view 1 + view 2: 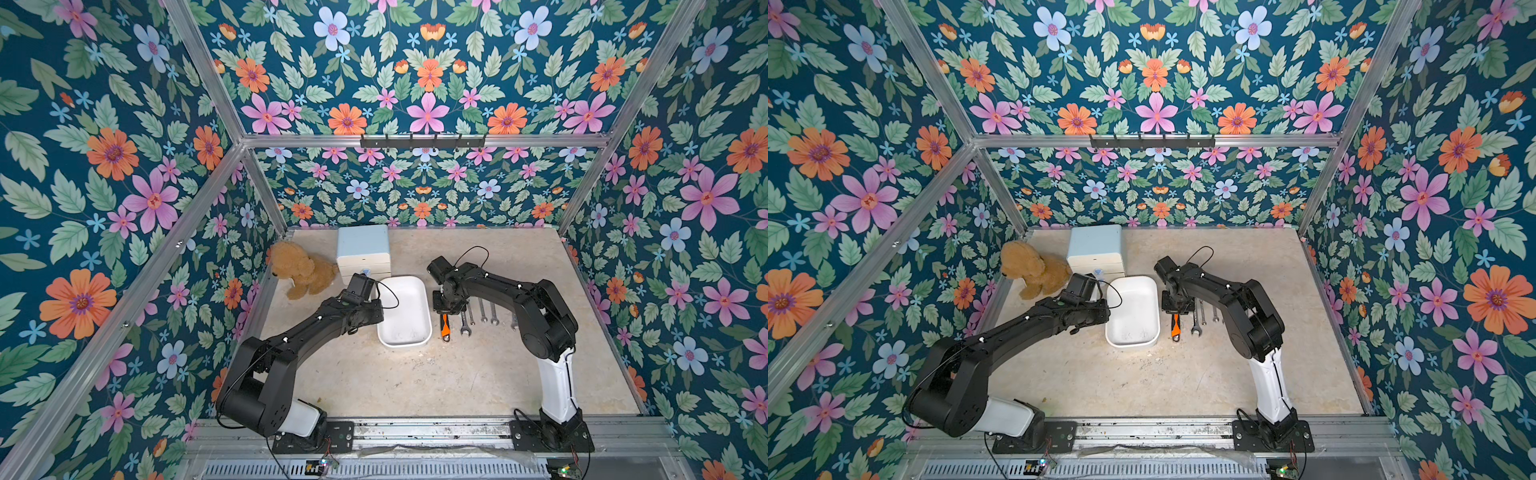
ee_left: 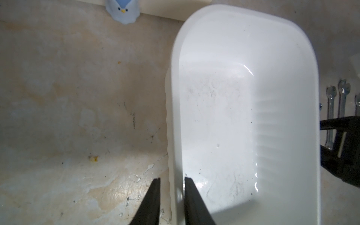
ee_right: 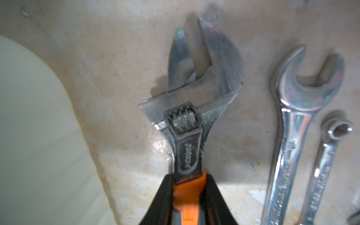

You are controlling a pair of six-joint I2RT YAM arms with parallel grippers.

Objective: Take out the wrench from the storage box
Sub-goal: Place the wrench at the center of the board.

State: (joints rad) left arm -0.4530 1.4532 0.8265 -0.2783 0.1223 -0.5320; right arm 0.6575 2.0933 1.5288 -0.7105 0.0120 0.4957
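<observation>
The white storage box [image 1: 405,291] [image 1: 1133,307] stands mid-table with nothing in it. An adjustable wrench [image 3: 194,97] with an orange and black handle lies on the table just right of the box [image 3: 29,116], also seen in both top views [image 1: 445,326] [image 1: 1176,326]. My right gripper [image 3: 189,179] is shut on its orange handle, low over the table. My left gripper [image 2: 172,180] straddles the box's left wall [image 2: 175,116]. Its inner finger lies against the wall and its outer finger stands a little off it.
Several silver spanners [image 1: 482,309] [image 3: 292,116] lie in a row right of the wrench. A white two-drawer cabinet [image 1: 363,249] and a brown teddy [image 1: 301,270] stand behind the box, with a small blue penguin figure [image 2: 122,9] by the cabinet.
</observation>
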